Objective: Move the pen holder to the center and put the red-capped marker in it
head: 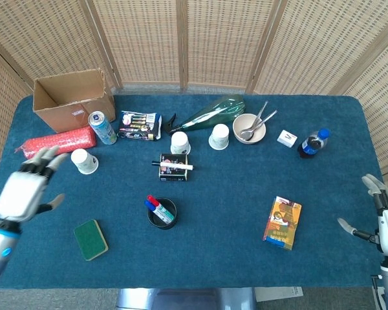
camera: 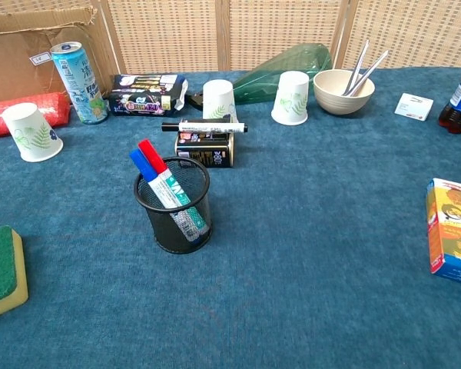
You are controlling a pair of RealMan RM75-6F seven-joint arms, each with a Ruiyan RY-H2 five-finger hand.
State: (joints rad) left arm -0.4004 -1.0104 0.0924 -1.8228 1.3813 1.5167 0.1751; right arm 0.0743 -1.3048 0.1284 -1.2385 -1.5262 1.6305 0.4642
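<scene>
A black mesh pen holder (head: 162,214) (camera: 174,204) stands on the blue table, left of the middle. Inside it leans a red-capped marker (head: 154,201) (camera: 155,160) beside a blue-capped marker (camera: 142,167). My left hand (head: 26,188) hovers at the far left edge, fingers spread, holding nothing, well away from the holder. At the far right edge my right hand (head: 379,216) is open and empty too. Neither hand shows in the chest view.
A black-capped marker (head: 176,166) lies on a small dark box (camera: 204,148) behind the holder. Paper cups (head: 85,161), a can (head: 103,127), a cardboard box (head: 72,98), a bowl with spoons (head: 249,128), a bottle (head: 312,143), a green sponge (head: 91,239) and a yellow carton (head: 282,223) are spread around.
</scene>
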